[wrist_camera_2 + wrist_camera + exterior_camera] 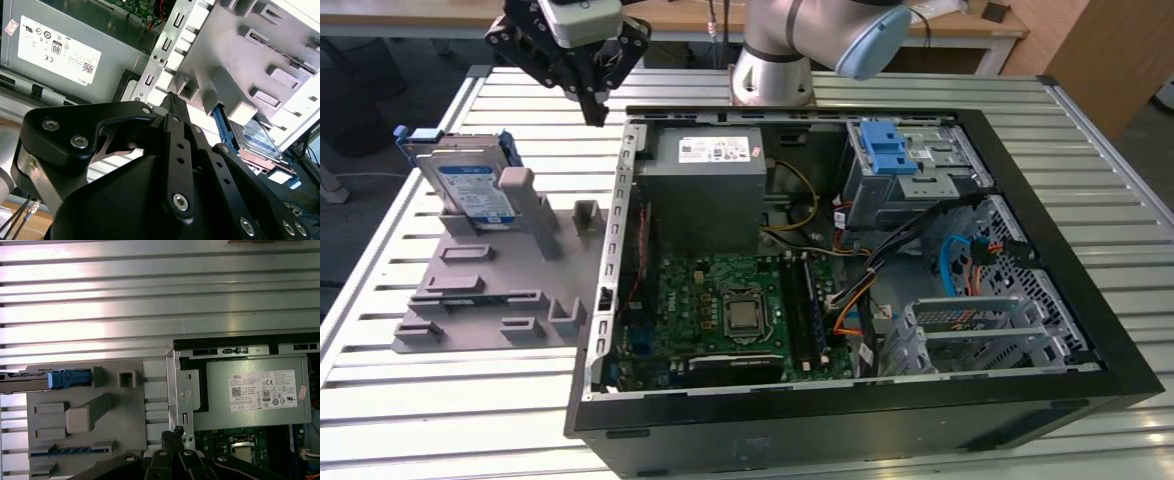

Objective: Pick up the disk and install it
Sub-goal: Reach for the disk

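Exterior view first: catching the gripper (pixel 598 112) up high, hanging from the arm (pixel 787 40) just beside the corner of the open computer case (pixel 854 420) nearest the power supply box (pixel 707 190). Closed tight, fingertip against fingertip, gripping nothing at all.

Over to the disk (pixel 464 185) now: standing upright on edge in a slot of the grey fixture (pixel 480 300), on the exterior view's left of the case, well apart from the gripper and not yet picked up. Framed by blue rails, showing a blue-and-white label to the camera. Resting on the slatted metal table (pixel 400 400), fixture and case just beside each other.

Looking inside the case: grey power supply box with a white sticker, green motherboard (pixel 720 300) next to it, and toward the exterior view's right a metal cage (pixel 934 170) with a blue latch.

Switching to the second wrist view: looking along black linkages to the gripper (pixel 172 99), drawn together to a single point, with the disk (pixel 257 137) beyond a block of the fixture (pixel 235 100).

And the first wrist view: seeing the disk (pixel 30 380) edge-on at one end of the fixture (pixel 125 420), gripper (pixel 177 431) over the case's metal edge beside the power supply box (pixel 255 390).
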Action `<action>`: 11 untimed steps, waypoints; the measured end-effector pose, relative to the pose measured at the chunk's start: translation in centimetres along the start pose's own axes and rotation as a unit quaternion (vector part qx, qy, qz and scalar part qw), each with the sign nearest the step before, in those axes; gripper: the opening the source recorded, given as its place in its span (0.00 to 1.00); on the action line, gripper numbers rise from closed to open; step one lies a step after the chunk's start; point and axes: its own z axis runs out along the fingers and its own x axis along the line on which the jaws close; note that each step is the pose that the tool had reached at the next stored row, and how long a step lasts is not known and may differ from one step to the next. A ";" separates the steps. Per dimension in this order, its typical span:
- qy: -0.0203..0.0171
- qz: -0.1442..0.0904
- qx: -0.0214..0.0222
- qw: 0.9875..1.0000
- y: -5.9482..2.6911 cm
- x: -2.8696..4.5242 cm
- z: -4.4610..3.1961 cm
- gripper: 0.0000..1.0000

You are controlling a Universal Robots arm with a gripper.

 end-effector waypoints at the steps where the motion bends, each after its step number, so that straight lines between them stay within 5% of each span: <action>1: 0.000 0.000 0.000 1.000 0.00 0.10 0.00 0.11; 11: 0.000 0.000 0.000 1.000 0.03 1.10 0.02 0.11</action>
